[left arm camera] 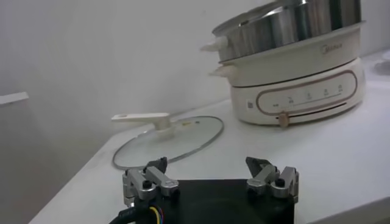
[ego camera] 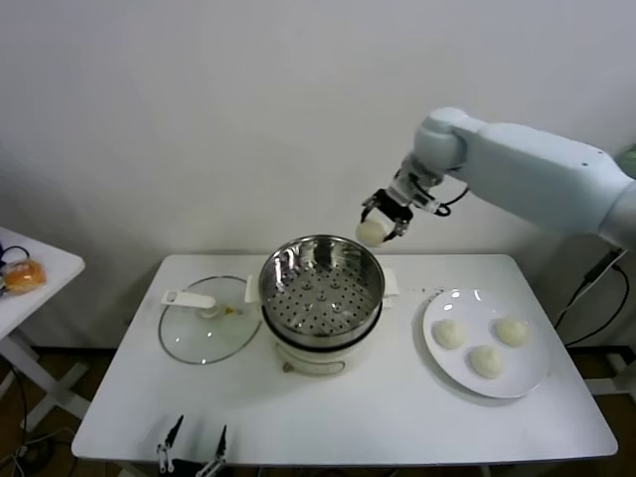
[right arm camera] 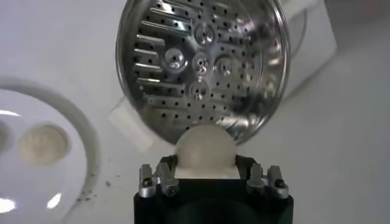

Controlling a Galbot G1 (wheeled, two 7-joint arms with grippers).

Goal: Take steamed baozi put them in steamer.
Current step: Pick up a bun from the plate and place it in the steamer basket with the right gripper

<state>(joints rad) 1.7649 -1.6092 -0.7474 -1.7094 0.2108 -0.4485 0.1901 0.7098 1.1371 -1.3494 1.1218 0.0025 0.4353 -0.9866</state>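
Right gripper (ego camera: 383,216) up in the air just behind the rim of the shiny round stainless-steel steamer (ego camera: 321,303), fingers wrapped around one small cream-white steamed bun (ego camera: 371,233). Three more pale buns (ego camera: 484,347) sitting on the round white plate (ego camera: 447,373) right of the steamer, flat glass lid (ego camera: 202,333) left of it. Left gripper (left arm camera: 210,176) parked low at the table's near edge, jaws apart, holding nothing.

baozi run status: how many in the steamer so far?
Done: none; the steamer tray is bare. In hand: the right hand holds one baozi above the steamer's far rim, not yet dropped. Left: that one plus three buns on the white plate. Left hand is parked, open, at the table's near edge.
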